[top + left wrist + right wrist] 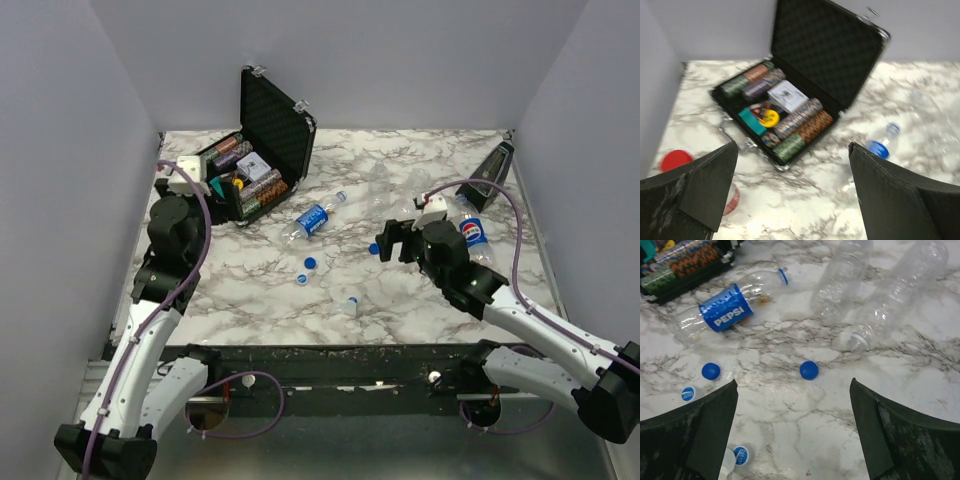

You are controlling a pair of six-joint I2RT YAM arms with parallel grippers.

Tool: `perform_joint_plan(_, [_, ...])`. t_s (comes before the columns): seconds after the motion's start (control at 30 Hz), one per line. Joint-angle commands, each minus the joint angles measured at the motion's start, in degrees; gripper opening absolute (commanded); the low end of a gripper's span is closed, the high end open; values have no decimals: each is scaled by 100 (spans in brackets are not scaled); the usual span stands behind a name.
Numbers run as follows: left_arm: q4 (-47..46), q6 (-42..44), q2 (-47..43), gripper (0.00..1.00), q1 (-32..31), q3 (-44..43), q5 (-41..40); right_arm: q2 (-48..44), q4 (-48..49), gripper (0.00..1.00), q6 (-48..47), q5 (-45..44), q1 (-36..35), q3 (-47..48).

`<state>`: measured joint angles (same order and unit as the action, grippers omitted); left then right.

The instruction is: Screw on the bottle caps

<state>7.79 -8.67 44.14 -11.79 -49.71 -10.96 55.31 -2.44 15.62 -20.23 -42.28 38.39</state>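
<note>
My right gripper [393,240] [794,384] is open and empty above the marble table. A blue cap [809,370] [373,249] lies just beyond its fingertips. More blue caps [710,371] [311,263] lie to the left, and a blue-and-white one [741,455] lies nearer. Two clear unlabelled bottles [842,280] [895,295] lie open-mouthed further off. My left gripper [200,185] [792,146] is open and empty in front of the poker case. A red cap [675,160] lies by its left finger. The labelled bottles of the task are in view.
An open black case of poker chips [255,165] [790,107] stands at the back left. A Pepsi-labelled bottle [312,218] [725,315] lies mid-table, and another [472,232] lies beside my right arm. A dark object [492,175] stands at the back right. Walls enclose three sides.
</note>
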Motion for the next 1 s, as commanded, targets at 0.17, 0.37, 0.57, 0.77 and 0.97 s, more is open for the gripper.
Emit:
perform_joint_plan(0.17, [1487,67,1701,99,-973,-863,1421,269,-1189,100,636,563,774,239])
perform_joint_plan(0.37, [2332,84,3502,99,-1308,-2119,1560,331,-856,100,635,651,836,-33])
perform_joint_plan(0.57, [2375,146,5172,99,-1343,-3199,2027,297,-381,100,723,1029,844,-349])
perform_joint_plan(0.77, [2718,724,6562,99,-1378,-4624,2133,7,-117,99,653,1144,844,-692])
perform_joint_plan(0.97, [3316,1323,7687,92,-1387,-5837,2370,-117,6,99,583,1127,844,-824])
